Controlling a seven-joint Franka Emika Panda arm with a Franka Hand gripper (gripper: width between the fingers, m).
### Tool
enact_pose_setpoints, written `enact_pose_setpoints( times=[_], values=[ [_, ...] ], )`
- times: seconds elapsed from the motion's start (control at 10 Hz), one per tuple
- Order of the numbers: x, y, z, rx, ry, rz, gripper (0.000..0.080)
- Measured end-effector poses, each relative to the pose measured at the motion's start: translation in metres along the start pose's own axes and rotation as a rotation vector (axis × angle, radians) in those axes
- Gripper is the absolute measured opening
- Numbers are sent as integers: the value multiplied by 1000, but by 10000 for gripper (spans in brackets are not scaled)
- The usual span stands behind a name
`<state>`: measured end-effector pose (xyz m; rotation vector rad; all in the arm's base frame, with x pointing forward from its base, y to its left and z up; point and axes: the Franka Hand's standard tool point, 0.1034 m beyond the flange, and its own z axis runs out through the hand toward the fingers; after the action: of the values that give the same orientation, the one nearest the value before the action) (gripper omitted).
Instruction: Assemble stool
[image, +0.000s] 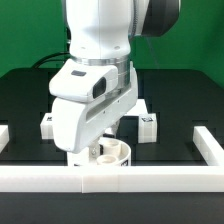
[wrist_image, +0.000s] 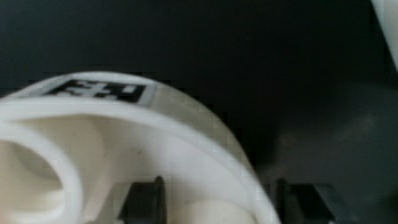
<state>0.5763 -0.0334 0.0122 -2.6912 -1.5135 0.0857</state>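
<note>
Stool seat, a thick round white plastic disc with holes (image: 108, 152), lies on the black desk (image: 25, 100) just behind the long white front rail (image: 150, 180), directly beneath the white robot arm (image: 100, 50). The end effector (wrist_image: 231, 200) is spread astride the seat's rim; a dark sliver on one side suggests no pinch yet. The seat looks rigid, light and smooth, probably slippery; the rim wall seems the sensible hold. A black-and-white square tag (wrist_image: 98, 90) shows, with no readable words or brand.
</note>
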Motion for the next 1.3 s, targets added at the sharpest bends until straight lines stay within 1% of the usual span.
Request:
enact_pose_setpoints(
  times=[0.4, 0.5, 0.6, 0.7, 0.8, 0.9, 1.0, 1.2, 1.3],
  values=[
    [-3, -1, 1, 8, -7, 2, 286],
    [-4, -2, 1, 13, -10, 3, 272],
    [-6, -4, 2, 24, -17, 4, 239],
    [-7, -9, 2, 43, -27, 2, 106],
    [-7, -8, 2, 42, -26, 2, 106],
    [-5, -8, 0, 36, -24, 5, 35],
    [4, -13, 0, 36, -23, 8, 34],
    [29, -26, -1, 35, -20, -11, 34],
    [37, -31, -1, 35, -21, -8, 34]
  ],
)
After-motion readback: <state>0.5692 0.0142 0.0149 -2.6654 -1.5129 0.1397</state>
